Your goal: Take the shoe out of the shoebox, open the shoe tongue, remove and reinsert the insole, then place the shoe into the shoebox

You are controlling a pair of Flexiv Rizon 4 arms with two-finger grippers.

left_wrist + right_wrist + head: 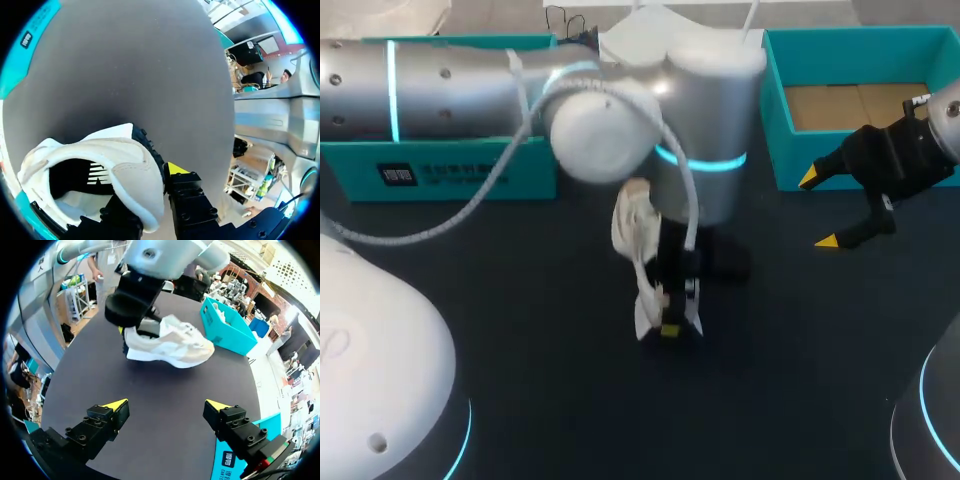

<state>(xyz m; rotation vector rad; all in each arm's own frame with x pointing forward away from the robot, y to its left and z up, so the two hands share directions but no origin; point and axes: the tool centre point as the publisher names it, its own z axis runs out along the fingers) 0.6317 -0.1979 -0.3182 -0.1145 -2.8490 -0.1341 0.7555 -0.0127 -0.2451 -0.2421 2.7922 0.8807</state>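
L arm (pixel 440 90) comes in from the left and reaches past the middle of the bench (pixel 520 380), wrist bent straight down. L pincer (pixel 150 192) is clamped on the shoe (pixel 100 165) at the heel collar: one finger inside the opening, the other, yellow-tipped, outside against the back wall.

The shoe is mid-bench under my L wrist. In the R wrist view it's roughly level w/ the sole facing down. Can't tell if the sole touches the bench.

R pincer (pixel 166 405) hangs at the right, near the shoebox (pixel 772 120). Its fingers are spread wide w/ nothing between them, pointed toward the shoe and well apart from it.

Count:
- 1 shoe, white/cream.
- 2 teal box pieces: the shoebox at far right w/ a bare cardboard floor, and a 2nd teal tray (pixel 440 175) at far left, partly behind the L arm.
- 2 pincers.
- 3 yellow tips show in the head view: 2 on the R pincer, 1 on the L.
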